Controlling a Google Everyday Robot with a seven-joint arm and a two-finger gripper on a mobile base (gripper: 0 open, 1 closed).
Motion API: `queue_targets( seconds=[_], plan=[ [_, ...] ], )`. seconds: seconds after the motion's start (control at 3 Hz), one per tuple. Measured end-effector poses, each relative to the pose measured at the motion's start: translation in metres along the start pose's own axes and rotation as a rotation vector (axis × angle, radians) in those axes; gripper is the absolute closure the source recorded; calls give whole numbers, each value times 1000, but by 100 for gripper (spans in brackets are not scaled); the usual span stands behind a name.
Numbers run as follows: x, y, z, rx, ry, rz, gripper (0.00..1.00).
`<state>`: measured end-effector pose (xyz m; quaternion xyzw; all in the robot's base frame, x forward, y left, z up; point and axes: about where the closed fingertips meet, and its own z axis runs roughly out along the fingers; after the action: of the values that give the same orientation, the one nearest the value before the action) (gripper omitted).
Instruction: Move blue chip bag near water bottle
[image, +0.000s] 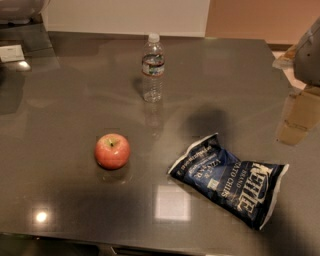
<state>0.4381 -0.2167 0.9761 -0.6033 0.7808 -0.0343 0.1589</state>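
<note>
Grey table (65, 100) bears blue chip bag (230, 185), apart from claw (309, 52) upper-right.

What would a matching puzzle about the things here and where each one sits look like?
Things:
1 apple
2 bottle
3 chip bag
4 tool

Places or states:
a lying flat, near right
b standing upright, far middle
c upper right edge of the picture
d red, near left

Pairs: 1-d, 2-b, 3-a, 4-c
</note>
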Motion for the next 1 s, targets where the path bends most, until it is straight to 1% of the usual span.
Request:
queue_targets(
  seconds=[0.67, 1.0],
  plan=[
    [0, -1, 0, -10, 5, 3, 0],
    [-7, 17, 3, -53, -5, 0, 0]
  ],
)
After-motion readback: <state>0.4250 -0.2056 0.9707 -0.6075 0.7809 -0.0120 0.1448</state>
